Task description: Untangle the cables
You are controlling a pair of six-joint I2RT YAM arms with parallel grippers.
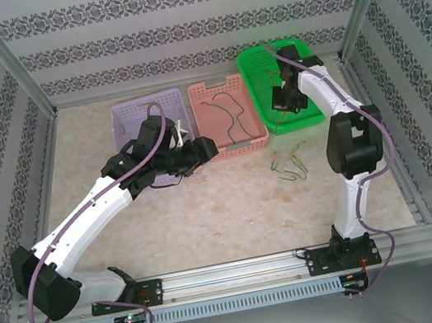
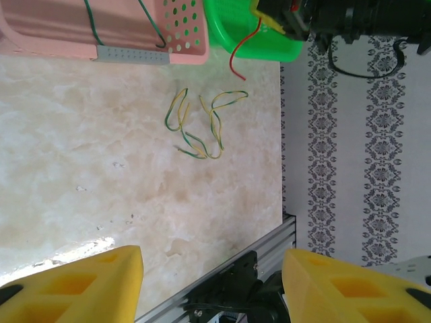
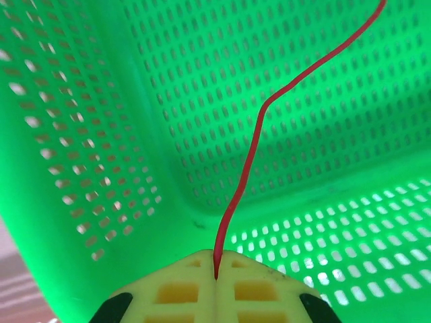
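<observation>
Pressed together right under my right wrist camera, the yellow pads (image 3: 176, 293) of my right gripper (image 3: 217, 268) pinch a red cable (image 3: 250, 171) partway along. Its thin length runs away from the grip across the mesh of the green basket (image 3: 101, 134). I judge that I hold it partway along so the rest can trail free and drop into that basket on its own, apart from the others. My left gripper (image 2: 212, 272) hangs with its fingers (image 2: 87, 282) part open and nothing between them, low over the table (image 2: 87, 168). It seems placed there to be ready for the next pick. Further out on the bare marble lie the yellow-green cables (image 2: 201, 128), looped across one another in a loose knot and touching no basket. They look like the part of the job not yet sorted, and I would have to catch a single strand at a free end or the whole clump may lift together. Beyond them stands the pink basket (image 2: 135, 52), with two dark cables lying inside it, seen from the top view. Farthest to the side, the lilac basket (image 1: 127, 115) sits just beside the pink one, behind my left arm.
</observation>
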